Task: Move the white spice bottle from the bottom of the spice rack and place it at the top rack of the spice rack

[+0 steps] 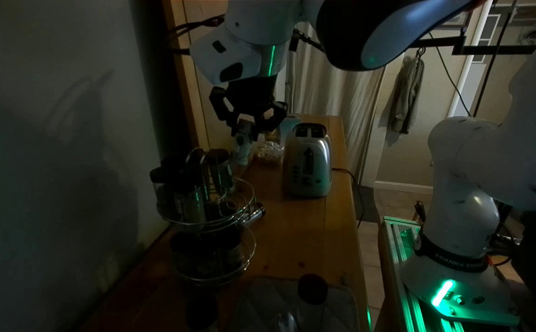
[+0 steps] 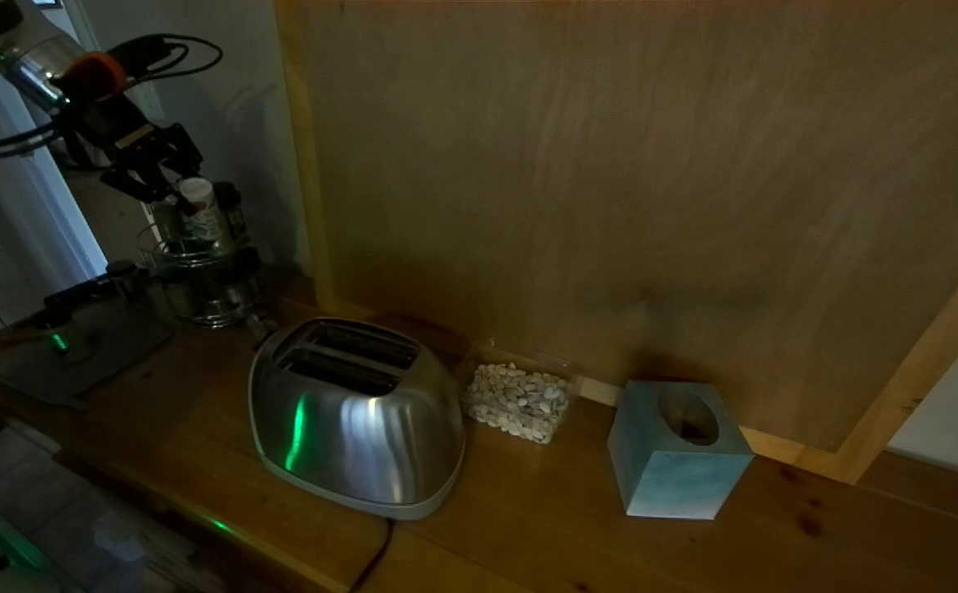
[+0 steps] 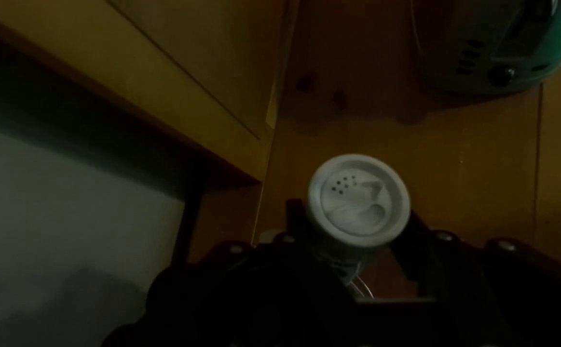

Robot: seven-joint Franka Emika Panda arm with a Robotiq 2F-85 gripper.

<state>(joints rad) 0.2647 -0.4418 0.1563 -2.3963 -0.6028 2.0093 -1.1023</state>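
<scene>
The white spice bottle (image 3: pixel 357 200) has a round white shaker lid, and in the wrist view it sits between my finger pads. My gripper (image 1: pixel 244 130) is shut on it near its top. The bottle hangs below the fingers in an exterior view (image 1: pixel 243 150) and leans slightly in an exterior view (image 2: pixel 203 214). The round two-tier wire spice rack (image 1: pixel 219 226) also shows in an exterior view (image 2: pixel 189 260). The bottle is at about the upper tier's height, on the toaster side. Whether its base touches the rack is unclear. Dark-capped jars (image 1: pixel 189 203) stand on the upper tier.
A toaster (image 2: pixel 363 445), a clear box of white pebbles (image 2: pixel 520 399) and a teal tissue box (image 2: pixel 676 473) stand along the counter. A mat (image 1: pixel 258 304) with dark-capped jars lies by the rack. A wall (image 1: pixel 65 152) and a wooden panel (image 2: pixel 610 206) bound the counter.
</scene>
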